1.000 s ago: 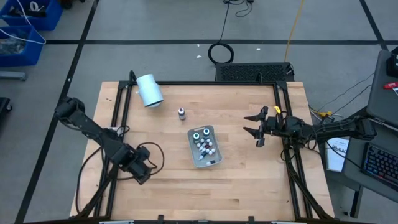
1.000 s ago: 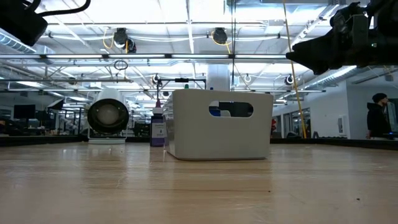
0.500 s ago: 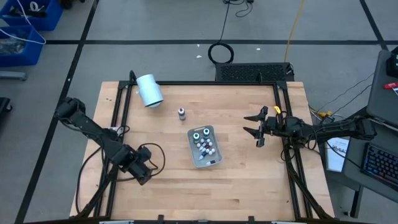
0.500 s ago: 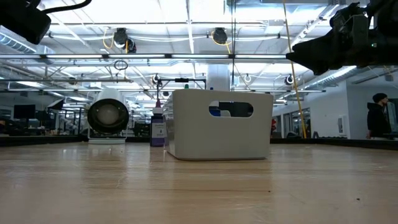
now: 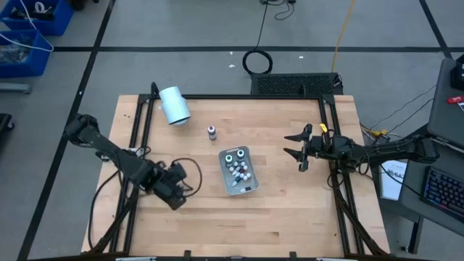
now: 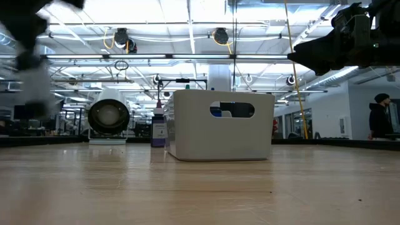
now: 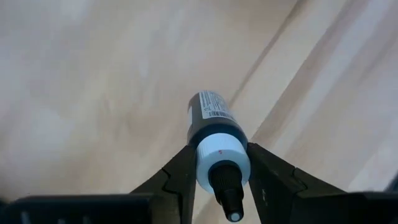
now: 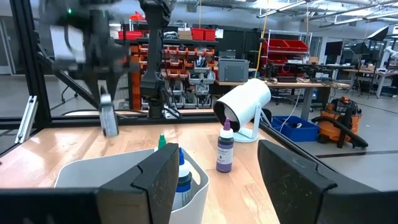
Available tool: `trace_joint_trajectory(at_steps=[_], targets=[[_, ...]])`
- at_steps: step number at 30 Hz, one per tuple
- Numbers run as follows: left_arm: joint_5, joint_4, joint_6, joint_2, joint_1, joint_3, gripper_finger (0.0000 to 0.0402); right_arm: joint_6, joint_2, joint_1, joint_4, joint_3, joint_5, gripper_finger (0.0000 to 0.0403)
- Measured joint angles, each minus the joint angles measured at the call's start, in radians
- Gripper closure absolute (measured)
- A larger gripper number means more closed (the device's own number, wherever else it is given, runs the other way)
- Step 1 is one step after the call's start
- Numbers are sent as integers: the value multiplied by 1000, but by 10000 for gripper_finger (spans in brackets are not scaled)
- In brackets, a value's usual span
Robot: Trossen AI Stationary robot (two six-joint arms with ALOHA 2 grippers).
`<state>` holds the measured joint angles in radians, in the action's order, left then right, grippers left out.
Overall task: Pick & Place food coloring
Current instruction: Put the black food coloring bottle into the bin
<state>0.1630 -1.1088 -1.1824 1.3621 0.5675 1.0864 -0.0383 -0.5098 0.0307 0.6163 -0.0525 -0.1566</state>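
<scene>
Left pincer (image 7: pixel 217 171) has a dark food coloring bottle (image 7: pixel 214 140) clamped between its fingers, up off the wooden surface (image 5: pixel 290 217) near its left edge. Right pincer (image 5: pixel 299 148) waits half open by the right edge.

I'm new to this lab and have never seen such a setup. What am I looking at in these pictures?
Two robot arms work at a wooden table. One camera looks down from above, one sits at table height, and one rides on each wrist. The left gripper is closed on a small dark food coloring bottle, seen in its wrist view. The right gripper waits open at the table's right side. On the table stand a tray of little bottles, one purple-topped bottle alone, and a white cylinder on a small stand.
</scene>
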Motion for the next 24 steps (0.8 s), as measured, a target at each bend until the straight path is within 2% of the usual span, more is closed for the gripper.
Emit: trace_joint_trajectory(at_steps=[4,6,10,13,17,21,24], targets=[[134,7,180,-1,-67,172,277,0,0,0,5,0,-1,197],[153,13,270,4,-113,255,277,0,0,0,7,0,-1,197],[114,4,471,68,-228,389,277,0,0,0,7,0,-1,197],[46,-8,621,158,-308,477,277,0,0,0,7,0,-1,197],[-26,-103,780,301,-401,578,277,0,-1,0,3,0,0,197],[-8,-247,845,384,-471,678,277,0,-1,0,-8,0,0,197],[-9,-261,878,387,-498,706,277,0,-1,0,-18,0,0,197]])
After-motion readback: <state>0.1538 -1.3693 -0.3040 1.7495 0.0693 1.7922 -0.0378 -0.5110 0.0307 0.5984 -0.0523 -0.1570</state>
